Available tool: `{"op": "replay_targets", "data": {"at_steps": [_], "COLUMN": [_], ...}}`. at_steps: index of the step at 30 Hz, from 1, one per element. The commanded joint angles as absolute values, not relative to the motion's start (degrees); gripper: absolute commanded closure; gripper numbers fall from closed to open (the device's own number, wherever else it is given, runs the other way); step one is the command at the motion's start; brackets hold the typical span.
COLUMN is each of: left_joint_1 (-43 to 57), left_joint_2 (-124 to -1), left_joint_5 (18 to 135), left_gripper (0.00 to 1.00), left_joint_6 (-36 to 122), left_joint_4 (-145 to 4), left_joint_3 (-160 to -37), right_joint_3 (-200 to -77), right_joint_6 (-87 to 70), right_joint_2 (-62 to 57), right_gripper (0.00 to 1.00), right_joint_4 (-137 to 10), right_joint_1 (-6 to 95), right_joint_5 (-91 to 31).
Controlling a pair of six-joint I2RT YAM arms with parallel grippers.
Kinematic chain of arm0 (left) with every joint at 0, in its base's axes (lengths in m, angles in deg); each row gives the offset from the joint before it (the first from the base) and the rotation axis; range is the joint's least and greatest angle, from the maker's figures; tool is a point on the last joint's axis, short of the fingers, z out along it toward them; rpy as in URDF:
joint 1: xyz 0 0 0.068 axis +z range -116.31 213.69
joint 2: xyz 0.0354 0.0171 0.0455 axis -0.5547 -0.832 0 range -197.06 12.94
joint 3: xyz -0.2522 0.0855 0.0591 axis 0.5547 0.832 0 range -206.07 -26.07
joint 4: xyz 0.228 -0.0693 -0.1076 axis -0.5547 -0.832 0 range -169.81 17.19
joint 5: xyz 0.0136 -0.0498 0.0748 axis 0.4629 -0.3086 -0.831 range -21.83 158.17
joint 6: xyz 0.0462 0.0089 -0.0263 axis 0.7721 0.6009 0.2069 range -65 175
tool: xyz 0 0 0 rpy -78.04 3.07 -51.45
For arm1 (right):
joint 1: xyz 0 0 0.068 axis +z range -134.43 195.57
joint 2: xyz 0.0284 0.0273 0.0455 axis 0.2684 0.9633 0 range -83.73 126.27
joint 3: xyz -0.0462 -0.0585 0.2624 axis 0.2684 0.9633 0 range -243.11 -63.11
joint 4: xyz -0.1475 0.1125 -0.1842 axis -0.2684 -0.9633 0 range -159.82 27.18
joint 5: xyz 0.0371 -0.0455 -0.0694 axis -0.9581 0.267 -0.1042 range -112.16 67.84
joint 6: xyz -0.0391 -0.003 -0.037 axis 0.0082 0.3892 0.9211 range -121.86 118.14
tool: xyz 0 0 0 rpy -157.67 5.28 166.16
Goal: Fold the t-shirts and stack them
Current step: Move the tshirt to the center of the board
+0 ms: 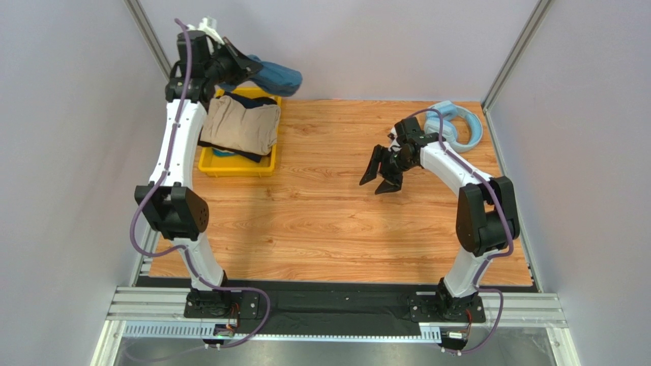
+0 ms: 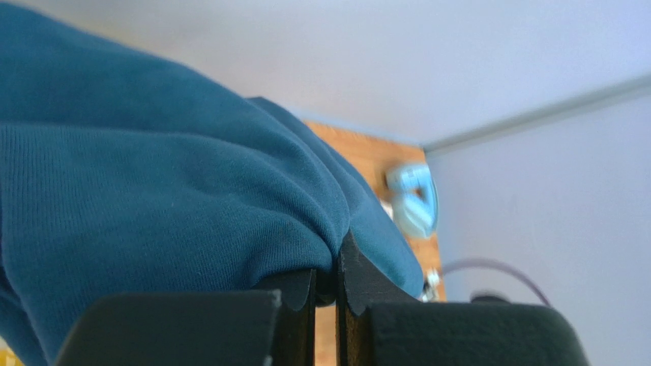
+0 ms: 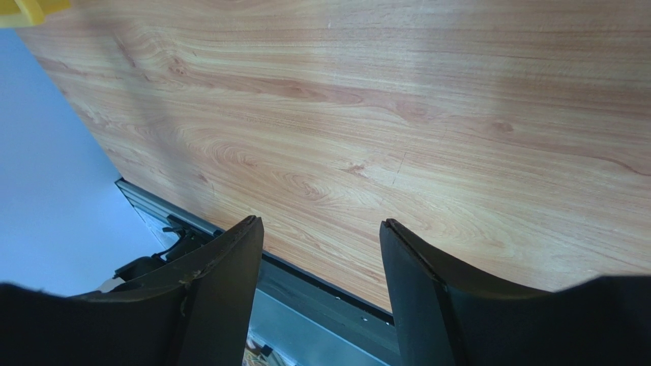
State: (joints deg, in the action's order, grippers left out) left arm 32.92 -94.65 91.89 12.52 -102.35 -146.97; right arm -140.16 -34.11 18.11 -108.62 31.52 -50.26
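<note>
Left tool (image 1: pixel 238 65) is pinching shut on the teal t-shirt (image 1: pixel 279 76) and holding it high behind the yellow bin (image 1: pixel 208 163), arm reaching up and back. The cloth is draping soft and light, so grip at the hem or shoulder. The tan t-shirt (image 1: pixel 243 126) is lying folded in the bin. Right tool (image 1: pixel 380 174) is hovering wide open and empty over the desk (image 1: pixel 321 221), elbow bent.

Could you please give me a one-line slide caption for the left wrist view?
Left gripper shut on a teal-blue t-shirt, light-blue headphones on the wooden table beyond.
</note>
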Motion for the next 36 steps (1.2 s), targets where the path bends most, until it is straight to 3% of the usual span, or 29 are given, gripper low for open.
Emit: {"op": "replay_targets", "data": {"at_steps": [1,5,9,14,20,21,23,24,27,36], "left_joint_1": [25.5,16.9,11.1,5.9,5.9,5.8,5.7,5.7,5.7,5.8], "left_joint_2": [-85.5,-78.8,-72.9,-72.8,-84.0,-86.4,-86.3,-84.3,-80.9,-71.4], "left_joint_5": [97.5,99.7,99.6,98.3,110.8,111.8,110.7,109.4,104.9,100.9], "left_gripper": [1.0,1.0,1.0,1.0,1.0,0.89,0.8,0.66,0.4,0.37], "left_joint_6": [13.3,11.5,3.7,8.2,8.6,8.9,10.4,11.0,14.6,20.6], "left_joint_4": [-100.5,-93.2,-78.8,-88.2,-86.9,-88.4,-91.7,-93.2,-100.2,-112.3], "left_joint_3": [-138.1,-119.8,-90.6,-80.6,-78.8,-79.8,-81.5,-82.1,-85.4,-87.9], "right_joint_3": [-138.6,-138.0,-138.0,-137.9,-134.7,-134.4,-133.7,-133.5,-133.6,-135.7], "right_joint_6": [-36.7,-38.1,-39.1,-38.9,-39.5,-39.3,-38.6,-38.3,-36.2,-34.4], "right_joint_2": [15.1,13.3,10.4,7.2,6.9,7.1,7.7,8.1,11.5,20.4], "right_gripper": [0.37,0.36,0.36,0.35,0.31,0.31,0.31,0.31,0.3,0.29], "right_joint_4": [-105.0,-104.8,-105.2,-106.8,-107.3,-107.3,-107.3,-107.3,-107.4,-105.7], "right_joint_1": [29.5,27.7,23.9,22.3,22.3,22.4,23.0,23.8,25.8,27.4], "right_joint_5": [-51.1,-47.7,-47.6,-45.8,-47.0,-47.6,-48.2,-47.7,-45.1,-41.6]}}
